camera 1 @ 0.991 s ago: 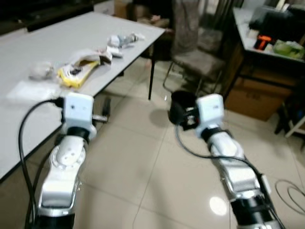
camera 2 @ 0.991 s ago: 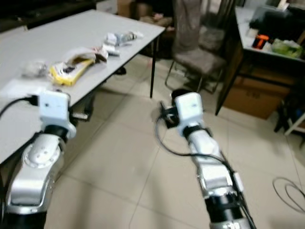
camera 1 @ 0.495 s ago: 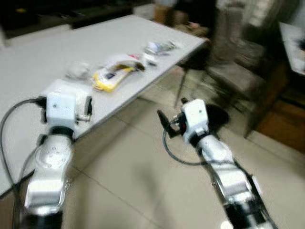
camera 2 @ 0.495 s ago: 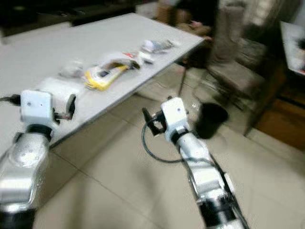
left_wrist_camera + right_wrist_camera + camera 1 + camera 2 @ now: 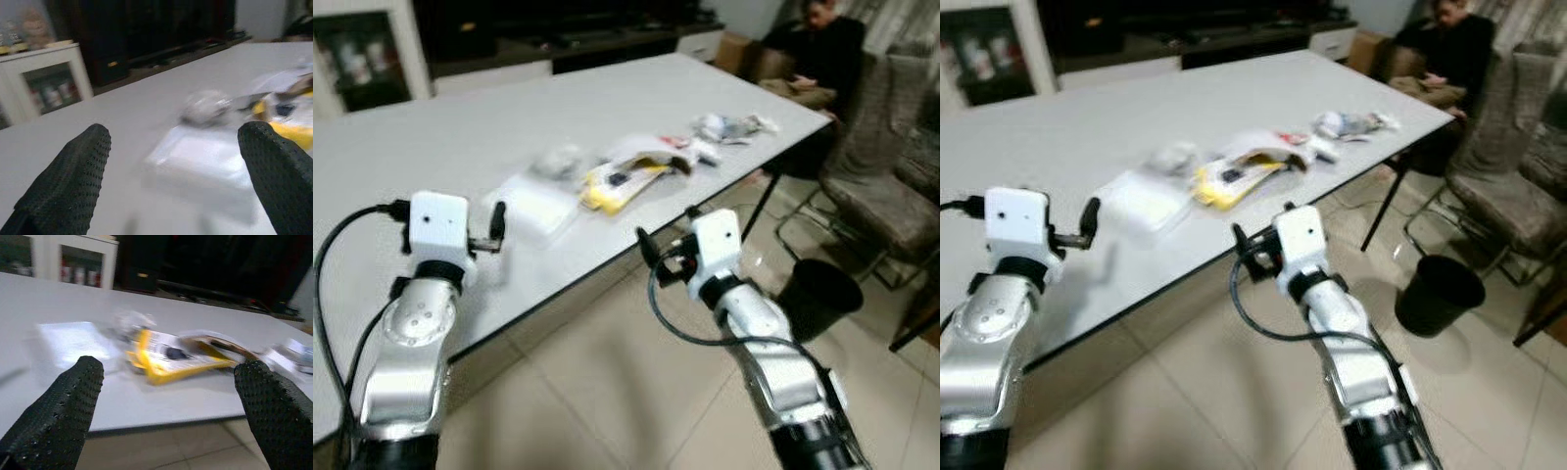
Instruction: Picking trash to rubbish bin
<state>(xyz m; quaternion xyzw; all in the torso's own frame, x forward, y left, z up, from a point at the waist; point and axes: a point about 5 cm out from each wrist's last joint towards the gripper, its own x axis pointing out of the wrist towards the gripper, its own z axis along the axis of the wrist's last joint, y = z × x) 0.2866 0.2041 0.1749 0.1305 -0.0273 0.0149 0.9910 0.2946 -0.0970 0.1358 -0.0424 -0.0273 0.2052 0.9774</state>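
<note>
Left gripper (image 5: pixel 176 161): fingers spread, empty, raised over white table (image 5: pixel 431 147).
Right gripper (image 5: pixel 166 396): fingers spread, empty, off table edge.
Trash (image 5: pixel 625 178): on table, now nearer, ahead.
Bin (image 5: pixel 818 294): on floor, right.

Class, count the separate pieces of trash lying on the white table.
At least 5, though blur may hide more: a clear flat piece of plastic, a crumpled silvery wad behind it, a yellow-and-white wrapper mid-table, a small white piece beyond it, and crumpled white packaging near the far corner.

Both arms reach forward, the left claw (image 5: pixel 171 166) and right claw (image 5: pixel 168 406) spread wide, holding nothing.
</note>
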